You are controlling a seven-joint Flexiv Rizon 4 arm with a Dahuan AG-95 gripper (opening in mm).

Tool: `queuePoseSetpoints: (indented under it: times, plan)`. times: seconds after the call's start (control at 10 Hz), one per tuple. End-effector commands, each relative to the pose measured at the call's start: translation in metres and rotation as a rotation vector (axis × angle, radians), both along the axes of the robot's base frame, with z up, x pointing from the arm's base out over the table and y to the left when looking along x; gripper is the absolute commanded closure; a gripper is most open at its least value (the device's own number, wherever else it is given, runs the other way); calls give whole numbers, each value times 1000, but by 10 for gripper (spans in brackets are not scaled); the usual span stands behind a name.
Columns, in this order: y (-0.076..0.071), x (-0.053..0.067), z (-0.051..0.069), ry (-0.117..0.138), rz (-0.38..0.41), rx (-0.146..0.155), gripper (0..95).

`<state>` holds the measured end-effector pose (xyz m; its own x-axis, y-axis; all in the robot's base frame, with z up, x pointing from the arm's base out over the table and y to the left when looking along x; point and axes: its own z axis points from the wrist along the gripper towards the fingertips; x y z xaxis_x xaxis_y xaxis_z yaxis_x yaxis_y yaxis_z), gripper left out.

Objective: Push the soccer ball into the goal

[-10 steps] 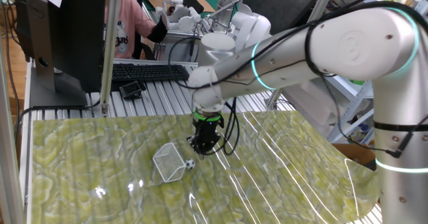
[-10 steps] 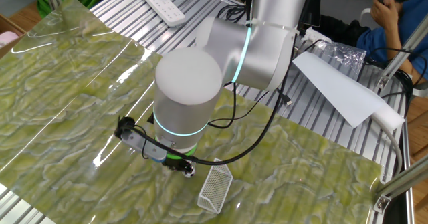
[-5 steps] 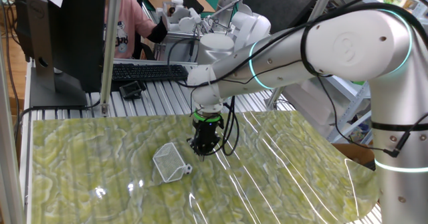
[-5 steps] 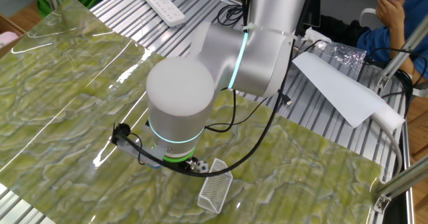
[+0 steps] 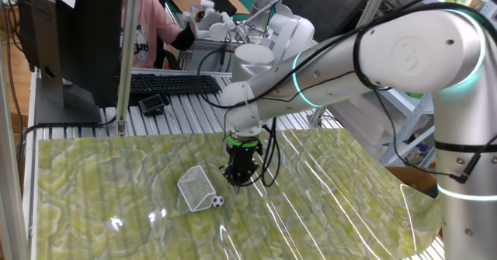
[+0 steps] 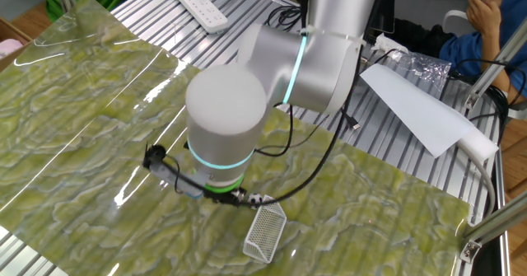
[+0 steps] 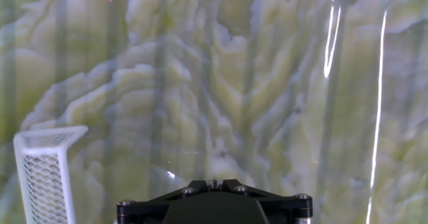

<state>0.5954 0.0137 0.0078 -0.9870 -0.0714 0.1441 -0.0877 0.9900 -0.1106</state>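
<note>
The soccer ball (image 5: 217,201), tiny and white with black patches, lies on the green marbled mat right at the near right corner of the goal (image 5: 196,188). It is just outside the mesh. My gripper (image 5: 238,179) hangs low over the mat just right of and behind the ball, apart from it, its jaws shut on nothing. In the other fixed view the goal (image 6: 265,233) lies below the gripper (image 6: 240,198), and the arm's cable partly hides the ball. The hand view shows the shut fingertips (image 7: 215,182) and the goal (image 7: 43,174) at the lower left, with no ball.
A keyboard (image 5: 172,82) and a monitor (image 5: 70,43) stand on the slatted table behind the mat. A person sits beyond them. A remote (image 6: 203,7) and a white sheet (image 6: 420,111) lie off the mat. The arm's cable (image 6: 165,167) loops near the gripper.
The ball has rolled a little toward the near corner of the goal's mouth. My gripper has shifted slightly right and away from it, still shut.
</note>
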Motion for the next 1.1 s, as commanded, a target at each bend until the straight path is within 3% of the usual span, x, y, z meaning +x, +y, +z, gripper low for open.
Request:
queuePoseSetpoints:
  times: [0.1, 0.4, 0.6, 1.1]
  plan:
    - [0, 0, 3, 34, -10, 26, 950]
    - [0, -2, 2, 32, -19, 38, 950]
    - [1, -5, 3, 24, -30, 67, 950]
    - [14, -16, 14, 17, -34, 65, 950]
